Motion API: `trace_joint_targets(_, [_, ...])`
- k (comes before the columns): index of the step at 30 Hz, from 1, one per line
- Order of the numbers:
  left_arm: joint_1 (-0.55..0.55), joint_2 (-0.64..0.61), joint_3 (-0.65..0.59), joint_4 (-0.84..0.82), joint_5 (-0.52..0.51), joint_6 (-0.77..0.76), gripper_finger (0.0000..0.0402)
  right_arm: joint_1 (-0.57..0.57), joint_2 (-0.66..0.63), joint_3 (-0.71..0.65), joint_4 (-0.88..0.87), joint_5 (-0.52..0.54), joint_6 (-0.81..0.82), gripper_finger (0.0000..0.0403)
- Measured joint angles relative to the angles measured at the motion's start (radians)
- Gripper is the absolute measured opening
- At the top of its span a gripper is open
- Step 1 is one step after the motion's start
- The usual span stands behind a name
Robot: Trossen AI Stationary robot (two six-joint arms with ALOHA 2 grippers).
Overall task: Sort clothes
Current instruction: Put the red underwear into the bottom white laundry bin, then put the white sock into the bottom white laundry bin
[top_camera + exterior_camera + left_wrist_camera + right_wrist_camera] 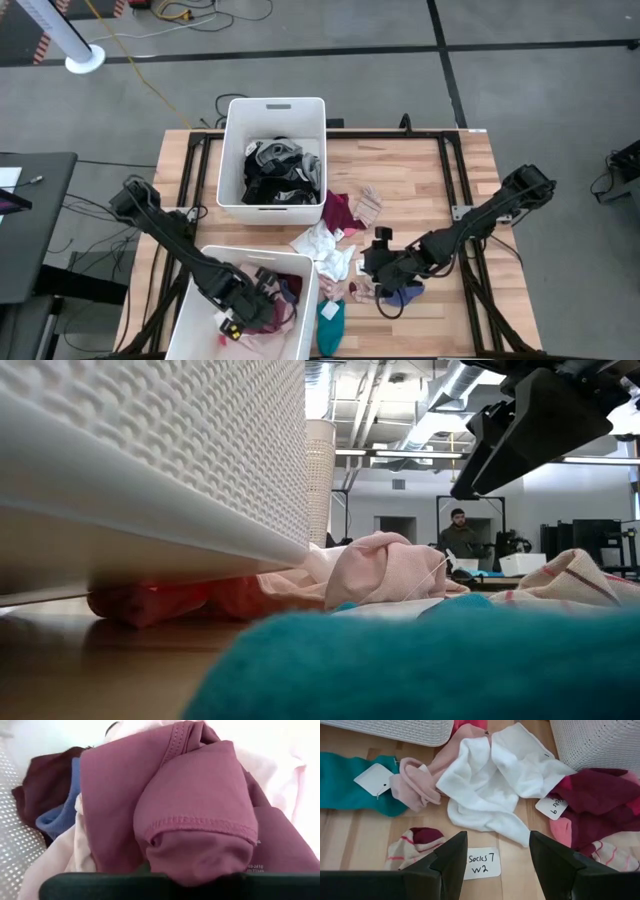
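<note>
Loose clothes lie on the wooden table to the right of two white bins: a white sock, a pink sock, a teal sock, a maroon garment and a striped sock. My right gripper is open well above the table, and a paper label lies between its fingers. It also shows in the high view. My left gripper is down inside the near bin. A mauve garment fills its wrist view.
The far bin holds dark and grey clothes. The near bin holds mauve, blue, dark maroon and pale pink pieces. A blue piece lies under my right arm. The near bin's wall stands close to the pile. A person is in the room behind.
</note>
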Motion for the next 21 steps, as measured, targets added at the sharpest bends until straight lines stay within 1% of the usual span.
trace_joint_targets(4, [0.010, -0.003, 0.000, -0.003, 0.003, -0.012, 0.0018, 0.000, 0.000, 0.000, 0.001, 0.000, 0.000, 0.0226])
trace_joint_targets(7, [0.012, -0.030, 0.000, -0.007, 0.004, -0.019, 0.0041, 0.000, 0.000, 0.000, 0.009, -0.001, 0.000, 0.0226])
trace_joint_targets(15, [0.011, -0.162, 0.032, -0.010, 0.002, -0.055, 0.0124, 0.001, 0.000, 0.000, 0.058, -0.005, -0.002, 0.0226])
trace_joint_targets(18, [0.010, -0.213, 0.034, -0.011, 0.002, -0.057, 0.0141, 0.002, 0.000, 0.000, 0.081, -0.005, -0.017, 0.0226])
trace_joint_targets(21, [0.009, -0.266, 0.034, -0.006, 0.001, -0.059, 0.0146, 0.002, 0.004, 0.000, 0.105, -0.005, -0.021, 0.0226])
